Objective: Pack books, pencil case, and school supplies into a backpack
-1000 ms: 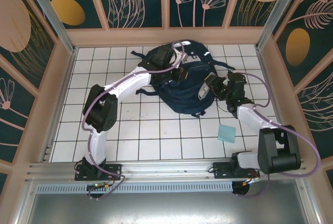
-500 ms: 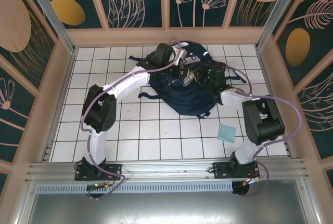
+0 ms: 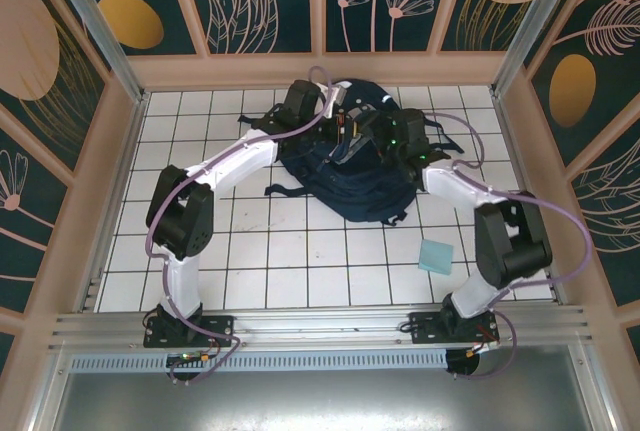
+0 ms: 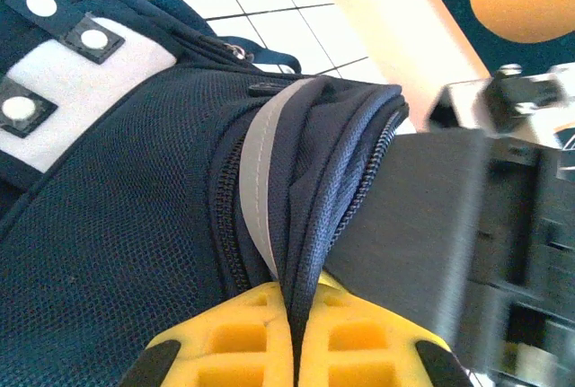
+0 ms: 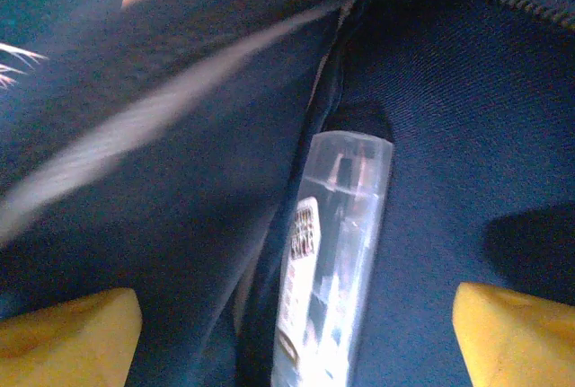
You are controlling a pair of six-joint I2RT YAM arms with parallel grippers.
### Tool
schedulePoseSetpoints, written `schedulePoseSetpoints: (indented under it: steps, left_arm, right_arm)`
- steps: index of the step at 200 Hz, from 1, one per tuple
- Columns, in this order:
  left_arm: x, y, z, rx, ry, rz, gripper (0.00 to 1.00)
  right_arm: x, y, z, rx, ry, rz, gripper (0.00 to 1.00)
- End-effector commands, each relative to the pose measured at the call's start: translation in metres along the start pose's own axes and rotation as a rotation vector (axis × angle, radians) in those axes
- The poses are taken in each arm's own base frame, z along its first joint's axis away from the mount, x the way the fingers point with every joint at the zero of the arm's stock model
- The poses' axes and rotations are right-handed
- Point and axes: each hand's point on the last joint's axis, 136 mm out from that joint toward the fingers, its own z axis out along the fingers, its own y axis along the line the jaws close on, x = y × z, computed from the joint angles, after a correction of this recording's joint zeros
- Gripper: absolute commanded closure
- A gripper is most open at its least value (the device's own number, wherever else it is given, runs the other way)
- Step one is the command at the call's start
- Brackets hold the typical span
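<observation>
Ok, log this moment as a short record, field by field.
left jaws: shut, pinching the edge of the backpack opening
right jaws: open, inside the backpack, one on either side of the tube, not touching it
tube: lying in the backpack against the fabric
pad: on the tiles to the right of the backpack, apart from it

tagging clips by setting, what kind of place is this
Probably a purpose-built robot test booth rather than a real classroom: a white tiled floor boxed in by leaf-print wall panels, with a left arm and a right arm bolted to a metal rail at the near edge.
</observation>
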Motion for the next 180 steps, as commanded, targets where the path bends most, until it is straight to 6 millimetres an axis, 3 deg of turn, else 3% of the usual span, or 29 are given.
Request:
schedulePoseSetpoints:
  steps: [1,21,41,71,91,155,180]
  left_arm:
    - [-0.045,-0.049,-0.026,0.15,-0.15,0.07,1.0]
    - [-0.04,-0.044,-0.019,0.152,-0.138,0.062,1.0]
    - [-0.033,-0.038,-0.014,0.154,-0.129,0.056,1.0]
    - [-0.023,-0.032,-0.01,0.153,-0.115,0.048,1.0]
    - [-0.016,-0.031,-0.009,0.16,-0.103,0.048,1.0]
    - [-0.009,-0.032,-0.012,0.199,-0.079,0.049,1.0]
    - [-0.008,-0.029,-0.011,0.204,-0.076,0.042,1.0]
  right_arm:
    - [-0.019,0.006,-0.048,0.077,-0.051,-0.236,0.1]
    - [-0.016,-0.028,-0.076,0.224,-0.035,-0.309,0.09]
    - [-0.01,-0.078,-0.104,0.389,-0.025,-0.326,0.07]
    - [0.012,-0.158,-0.139,0.609,0.023,-0.204,0.01]
    - [0.028,-0.195,-0.154,0.686,0.055,-0.139,0.01]
    - [0.068,-0.249,-0.178,0.783,0.095,0.004,0.01]
    - [0.077,-0.271,-0.187,0.806,0.027,0.084,0.01]
